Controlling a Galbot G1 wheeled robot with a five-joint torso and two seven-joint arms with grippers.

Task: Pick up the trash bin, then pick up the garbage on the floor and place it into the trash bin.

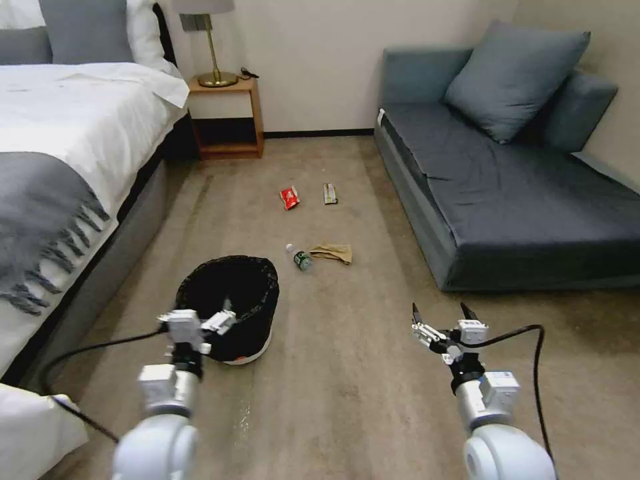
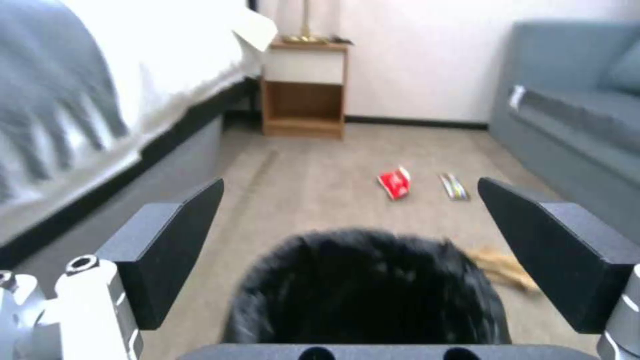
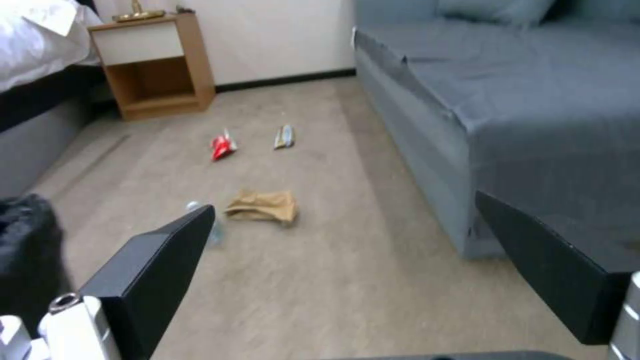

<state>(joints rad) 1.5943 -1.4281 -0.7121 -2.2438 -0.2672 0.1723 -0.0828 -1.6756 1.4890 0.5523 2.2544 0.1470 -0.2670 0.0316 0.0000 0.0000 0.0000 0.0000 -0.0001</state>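
- My left gripper hangs right at the near rim of the trash bin, its fingers spread; in my left wrist view the two black pads stand wide apart with the bin's black bag between them, and they grip nothing.
- The bin stands upright on the carpet, close to the bed on my left; its white and red base rim shows at the bottom edge.
- My right gripper is held out over bare carpet, well apart from the bin, with its fingers open and empty; my right wrist view shows both pads spread wide.
- Four pieces of garbage lie on the floor beyond the bin, between the bed and the grey sofa.
- The small clear bottle with a green label and white cap lies on its side, nearest the bin.
- The crumpled brown paper lies just beside the bottle, on the sofa side.
- Farther off, the red snack packet and the yellow-green bar wrapper lie near each other, apart from the bottle and paper.
- A wooden nightstand with a brass lamp on top stands against the far wall beside the bed.
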